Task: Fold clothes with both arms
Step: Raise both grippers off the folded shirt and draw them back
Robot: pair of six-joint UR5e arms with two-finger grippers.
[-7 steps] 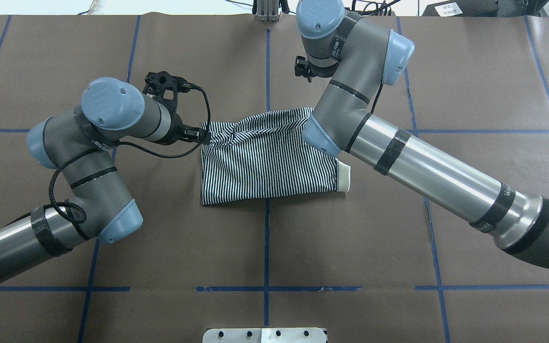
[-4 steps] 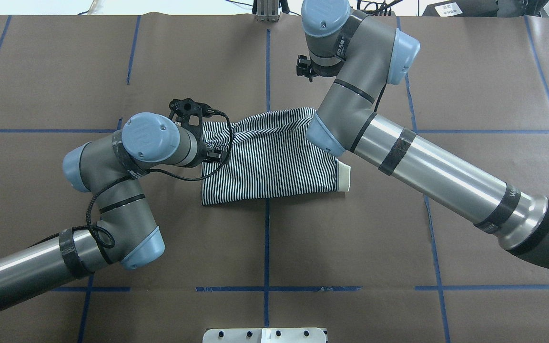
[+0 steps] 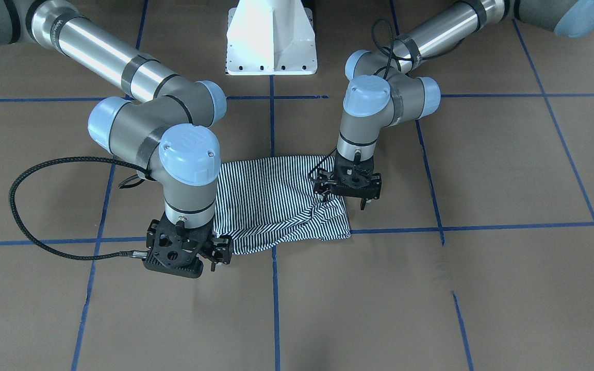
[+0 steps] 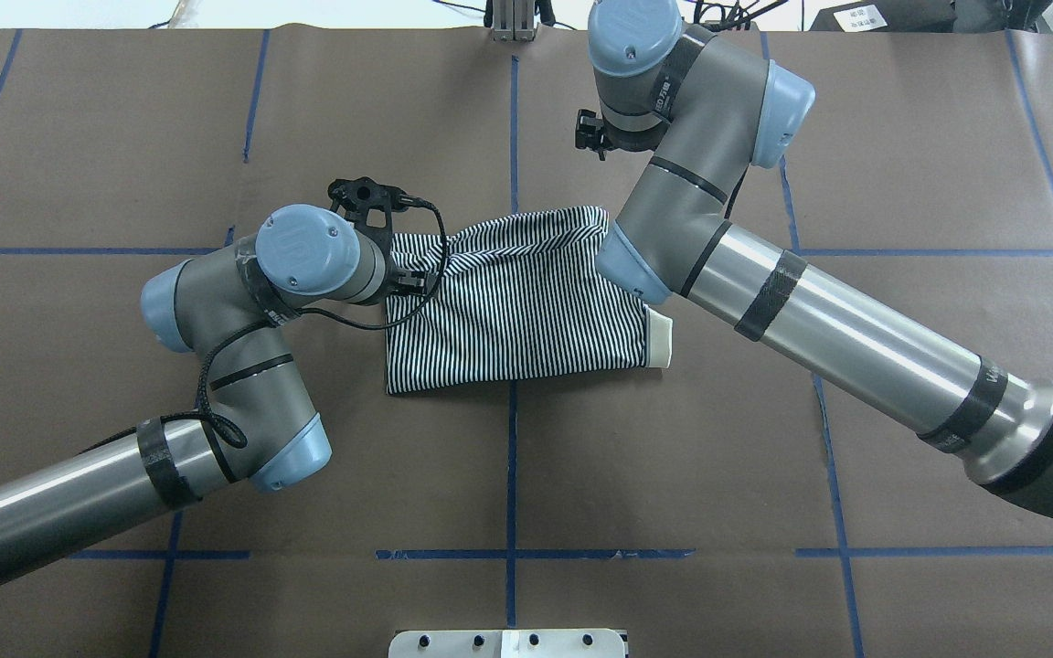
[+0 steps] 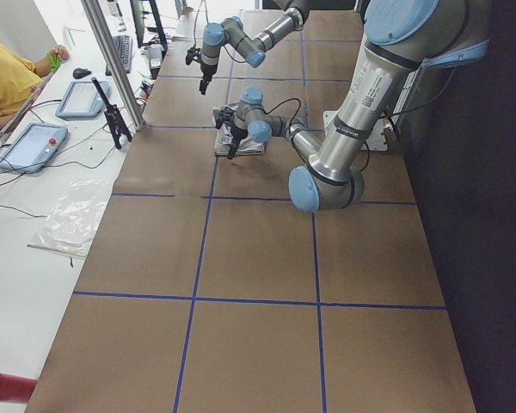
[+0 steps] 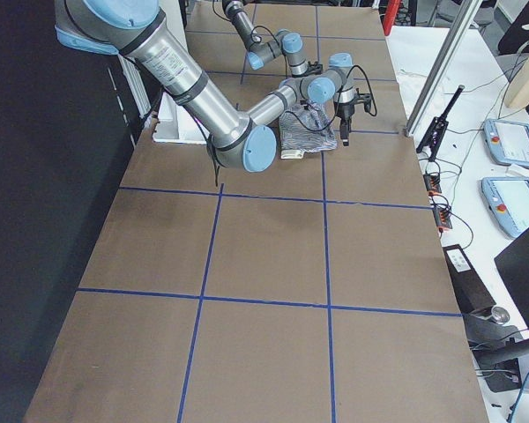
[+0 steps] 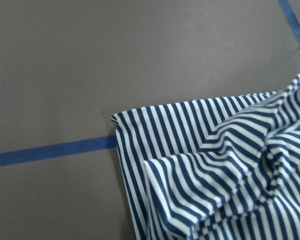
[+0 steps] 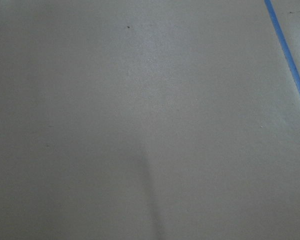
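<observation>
Polo shirt (image 4: 526,311) with thin navy-and-white stripes lies folded into a rough rectangle near the middle of the brown table (image 4: 673,457), across one of the blue tape lines (image 4: 511,457). Its cream collar (image 4: 662,340) shows at the edge on the robot's right. The left gripper (image 3: 347,193) stands over the far left corner of the polo shirt. The cloth there is doubled over and gathers in a raised ridge that runs up to the fingertips, but this gripper is open and not pinching the corner. The left wrist view shows the same wrinkled corner. The right gripper (image 3: 218,251) hangs just beyond the far right corner, off the cloth, and its wrist view shows only bare table. Whether its jaws are spread or pressed together I cannot tell.
</observation>
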